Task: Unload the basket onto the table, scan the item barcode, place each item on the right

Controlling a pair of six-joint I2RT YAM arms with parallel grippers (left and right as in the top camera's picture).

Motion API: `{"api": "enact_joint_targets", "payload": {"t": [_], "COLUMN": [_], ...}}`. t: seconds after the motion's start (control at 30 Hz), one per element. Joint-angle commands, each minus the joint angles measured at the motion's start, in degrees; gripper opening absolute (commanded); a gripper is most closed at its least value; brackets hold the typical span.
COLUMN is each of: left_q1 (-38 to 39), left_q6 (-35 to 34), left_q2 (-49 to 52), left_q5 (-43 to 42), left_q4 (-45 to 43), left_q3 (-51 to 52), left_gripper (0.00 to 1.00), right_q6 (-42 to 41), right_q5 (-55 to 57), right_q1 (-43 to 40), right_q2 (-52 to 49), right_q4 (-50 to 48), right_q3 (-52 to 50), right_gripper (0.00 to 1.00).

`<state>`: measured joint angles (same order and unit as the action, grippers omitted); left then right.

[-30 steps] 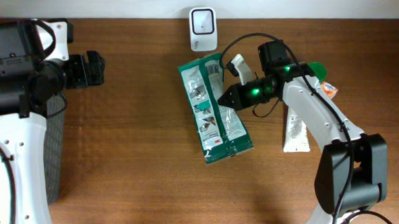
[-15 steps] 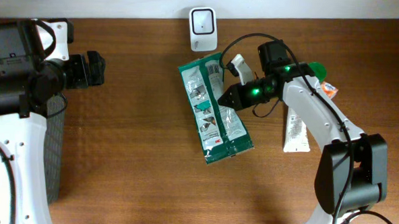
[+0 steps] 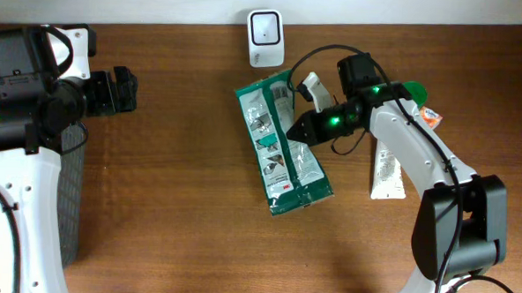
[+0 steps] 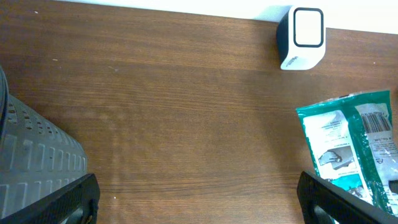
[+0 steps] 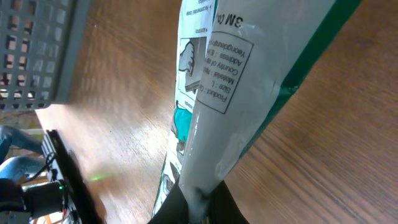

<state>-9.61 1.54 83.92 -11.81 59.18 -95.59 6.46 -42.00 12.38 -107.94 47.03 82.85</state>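
We see the green packet (image 3: 282, 161) nudged slightly rightward at centre frame, just below the scanner (image 3: 266, 27) — our right pincer (image 3: 289, 132) stays clamped on its edge, left pincer (image 3: 129, 90) wide open; scanning seems pending.

Overhead: high above table (image 3: 170, 204), facing straight down, far; both arms in frame

Left wrist: well above table, behind left fingers (image 4: 68, 202), facing forward across tabletop, mid range; fingers only at bottom corners, scanner (image 4: 301, 36) far ahead of them, basket (image 4: 31, 155) just beside finger at frame left

Right wrist: very near, looking along right fingers (image 5: 171, 208) at bottom edge; packet (image 5: 242, 93) rising from fingertips fills frame, basket well beyond

Shared: packet and basket in all three views; scanner in overhead and left wrist only
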Motion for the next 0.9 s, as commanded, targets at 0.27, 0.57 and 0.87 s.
{"api": "enact_joint_targets", "payload": {"t": [0.27,0.57,0.87], "left_q1": [0.1,0.1,0.1], "left_q6": [0.7,0.7,0.7], "left_q2": [-0.5,-0.5,-0.5], "left_q5": [-0.9,-0.9,-0.9], "left_q4": [0.1,0.1,0.1], "left_q3": [-0.7,-0.7,-0.7], "left_gripper": [0.99,0.99,0.99], "right_q6": [0.9,0.4,1.3], "right_q5": [2.3,9.4,18.9], "right_q1": [-0.5,0.0,4.7], "right_q2": [1.5,1.5,1.5], "right_q4": [1.7,5.7,7.4], "right_q3": [1.1,9.0,26.1], "right_gripper": [0.04,0.04,0.04]}}
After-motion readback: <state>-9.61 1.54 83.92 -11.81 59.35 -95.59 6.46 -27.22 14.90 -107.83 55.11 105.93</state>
